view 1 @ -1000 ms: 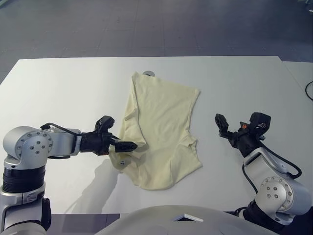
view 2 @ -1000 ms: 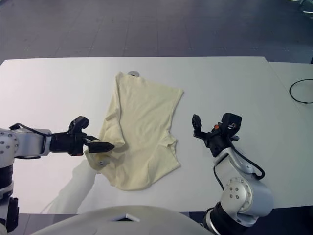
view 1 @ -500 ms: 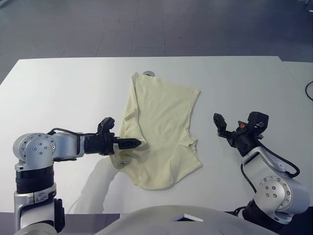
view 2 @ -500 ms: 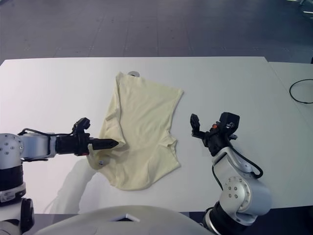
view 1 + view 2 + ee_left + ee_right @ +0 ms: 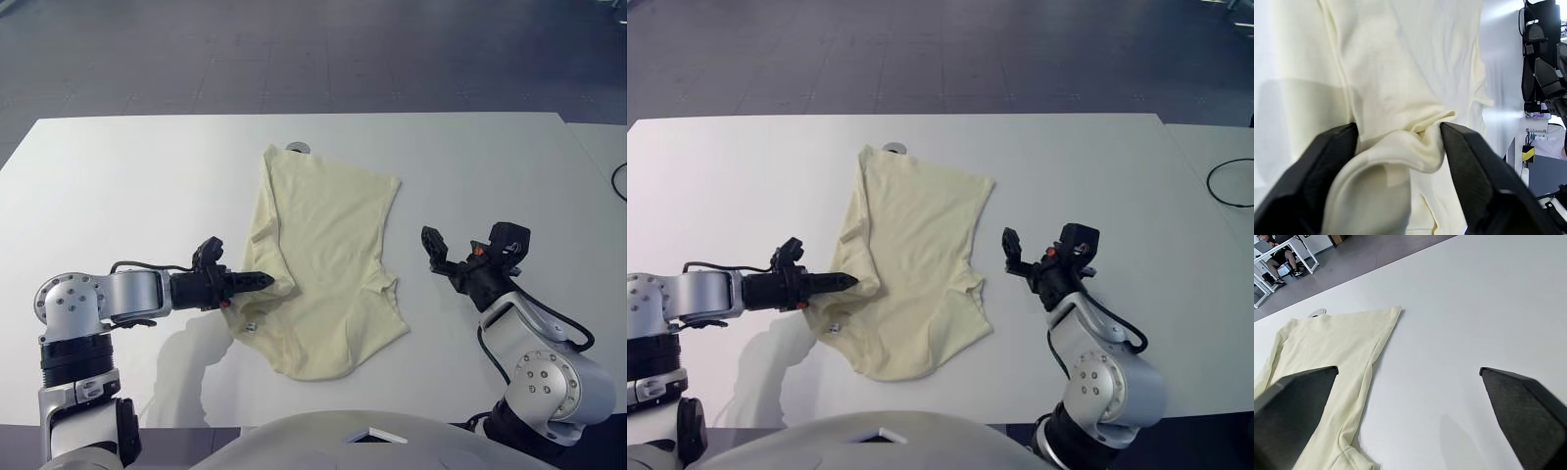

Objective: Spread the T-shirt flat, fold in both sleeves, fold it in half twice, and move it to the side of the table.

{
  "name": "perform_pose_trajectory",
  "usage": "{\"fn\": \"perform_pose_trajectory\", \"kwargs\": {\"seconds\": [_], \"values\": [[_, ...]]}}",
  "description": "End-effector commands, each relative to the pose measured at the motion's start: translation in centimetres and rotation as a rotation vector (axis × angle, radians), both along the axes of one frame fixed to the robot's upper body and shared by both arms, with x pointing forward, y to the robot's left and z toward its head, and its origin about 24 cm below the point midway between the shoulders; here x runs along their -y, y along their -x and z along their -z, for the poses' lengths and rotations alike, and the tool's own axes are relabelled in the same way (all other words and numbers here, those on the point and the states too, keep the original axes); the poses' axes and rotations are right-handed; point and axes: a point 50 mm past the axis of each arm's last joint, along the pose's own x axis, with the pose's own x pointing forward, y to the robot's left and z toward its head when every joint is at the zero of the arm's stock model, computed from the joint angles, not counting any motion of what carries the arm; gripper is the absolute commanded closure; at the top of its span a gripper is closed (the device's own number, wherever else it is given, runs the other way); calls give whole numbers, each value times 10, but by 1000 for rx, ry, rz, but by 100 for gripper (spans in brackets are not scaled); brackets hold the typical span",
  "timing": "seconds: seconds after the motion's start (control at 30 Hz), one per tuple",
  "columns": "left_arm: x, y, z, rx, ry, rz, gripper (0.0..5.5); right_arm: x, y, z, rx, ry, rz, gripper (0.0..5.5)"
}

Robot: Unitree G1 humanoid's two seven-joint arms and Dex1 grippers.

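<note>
A pale yellow T-shirt [image 5: 323, 255] lies crumpled and folded lengthwise in the middle of the white table [image 5: 118, 176]. My left gripper [image 5: 259, 282] is at the shirt's left edge, shut on a bunched fold of fabric [image 5: 1420, 142], which shows pinched between its dark fingers [image 5: 1327, 166]. My right gripper [image 5: 470, 243] stands open just above the table, to the right of the shirt and apart from it. From the right wrist, the shirt [image 5: 1327, 347] lies ahead beyond the spread pads [image 5: 1298, 401].
A small round silver disc [image 5: 298, 148] sits at the shirt's far edge. A black cable loop [image 5: 1229, 181] lies on the neighbouring surface at the far right. Bare tabletop stretches to both sides of the shirt.
My left gripper has shifted slightly down at the shirt's left edge, and the left elbow has drawn in. The right gripper has drifted a little toward the shirt.
</note>
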Motion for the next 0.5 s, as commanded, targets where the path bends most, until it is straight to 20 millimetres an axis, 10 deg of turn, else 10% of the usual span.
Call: {"fn": "perform_pose_trajectory", "kwargs": {"seconds": [0.03, 0.5], "values": [[0, 4, 9, -64, -31, -40, 310, -3, 0, 1, -2, -7, -4, 10], [10, -9, -21, 22, 3, -140, 547, -4, 3, 3, -2, -9, 6, 10]]}}
